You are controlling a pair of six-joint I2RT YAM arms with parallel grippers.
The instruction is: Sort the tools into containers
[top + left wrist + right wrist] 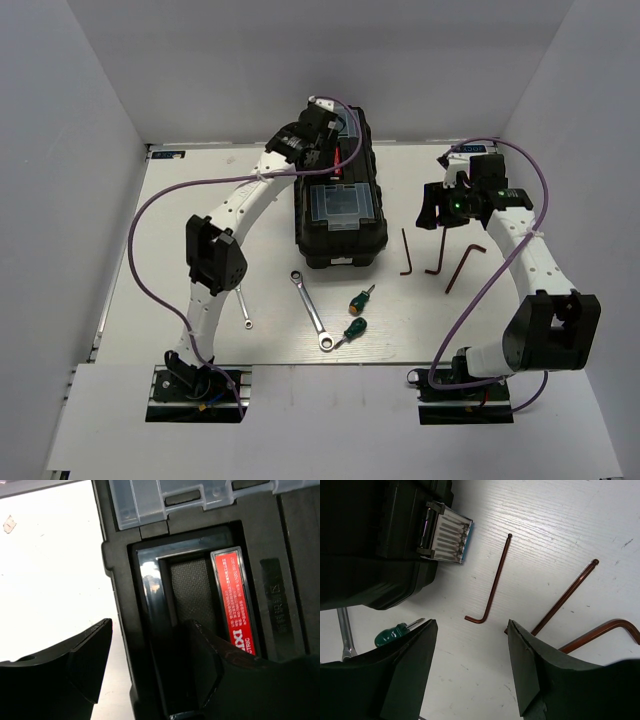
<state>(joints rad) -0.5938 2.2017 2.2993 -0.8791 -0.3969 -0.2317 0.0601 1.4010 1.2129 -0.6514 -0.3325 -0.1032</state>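
The left hand (150,630) hangs with fingers (85,660) spread over the toolbox (120,580) lid. One finger is above the white tabletop (50,570), the other above the handle (150,595) with its red label (235,600). A clear organiser (145,500) lies at the top edge.

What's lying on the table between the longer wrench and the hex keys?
Two green-handled screwdrivers, nothing else; the top external view shows it.
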